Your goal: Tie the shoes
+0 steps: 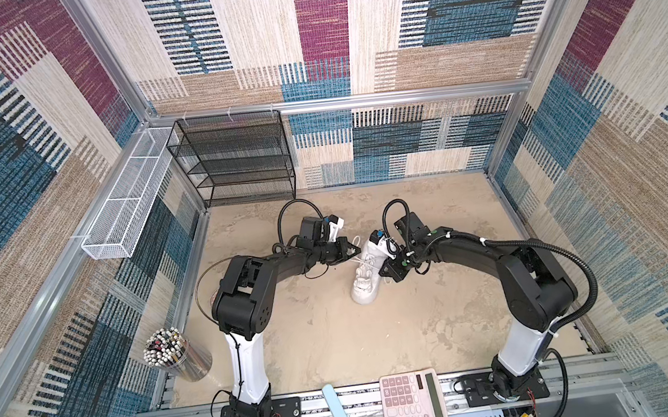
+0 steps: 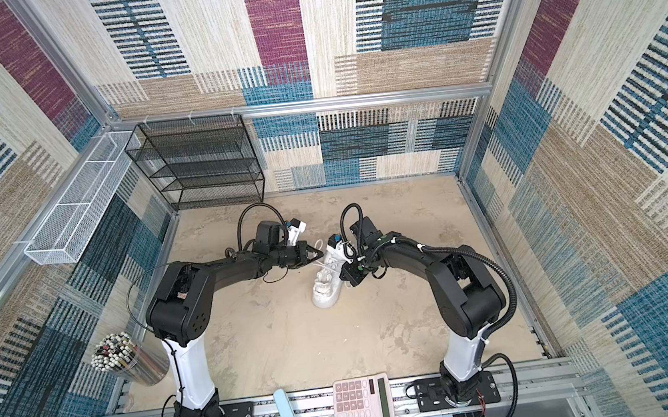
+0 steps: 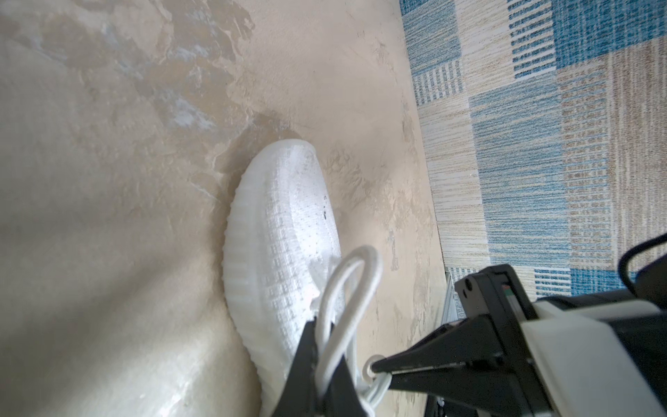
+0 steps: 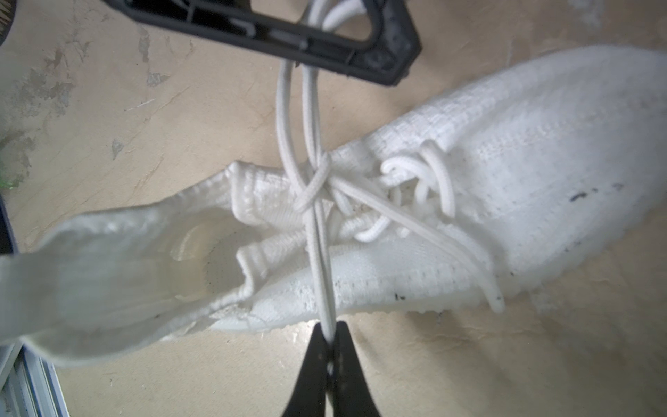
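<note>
Tabletop (image 1: 337, 343) mottled beige, walls (image 1: 401, 148) patchwork carpet, sneaker (image 1: 366, 281) central

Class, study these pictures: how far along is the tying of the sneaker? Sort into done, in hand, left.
Done: the laces cross in a knot on the sneaker. In hand: the left tool is shut on one lace loop, the right tool on doubled strands, drawn to opposite sides. Left: probably snugging the knot, then letting go; one lace end lies loose across the sneaker.

One sneaker (image 1: 366, 283), two arms (image 1: 244, 293) (image 1: 536, 286), one calculator (image 1: 413, 398), one rack (image 1: 236, 160), one basket (image 1: 127, 204), one cup (image 1: 197, 367).
</note>
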Available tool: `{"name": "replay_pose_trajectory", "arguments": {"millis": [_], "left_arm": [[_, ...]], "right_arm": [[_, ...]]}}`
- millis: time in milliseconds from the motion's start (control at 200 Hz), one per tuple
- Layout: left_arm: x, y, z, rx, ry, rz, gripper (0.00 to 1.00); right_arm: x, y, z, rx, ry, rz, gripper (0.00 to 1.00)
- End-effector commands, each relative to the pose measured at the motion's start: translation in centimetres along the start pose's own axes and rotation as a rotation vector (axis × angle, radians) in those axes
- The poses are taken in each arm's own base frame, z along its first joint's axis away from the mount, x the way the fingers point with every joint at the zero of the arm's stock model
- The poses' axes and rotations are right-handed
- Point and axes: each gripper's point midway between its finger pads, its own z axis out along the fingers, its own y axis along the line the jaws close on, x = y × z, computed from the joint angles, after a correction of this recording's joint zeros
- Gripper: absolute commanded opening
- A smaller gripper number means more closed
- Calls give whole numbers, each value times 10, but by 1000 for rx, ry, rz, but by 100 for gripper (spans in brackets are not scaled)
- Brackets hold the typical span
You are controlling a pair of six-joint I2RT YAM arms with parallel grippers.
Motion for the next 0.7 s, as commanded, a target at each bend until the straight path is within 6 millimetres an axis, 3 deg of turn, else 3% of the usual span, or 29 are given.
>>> {"name": "replay_pose_trajectory", "arguments": {"millis": [0,115,326,691], "left_arm": [[-25,14,-10,-87,-111,39,0],[-27,13,-13,-76,-135,32,0],[-20,-12,-16,0,-121,40,0],[-9,-35,-24,59,-93,84,0]], "right_arm": [[46,2,-1,13,181,105,0],[54,6,-2,-1,196,137,0],[49,19,-20,-5,137,188,0],[62,32,-20,-35,144,257,0]]}}
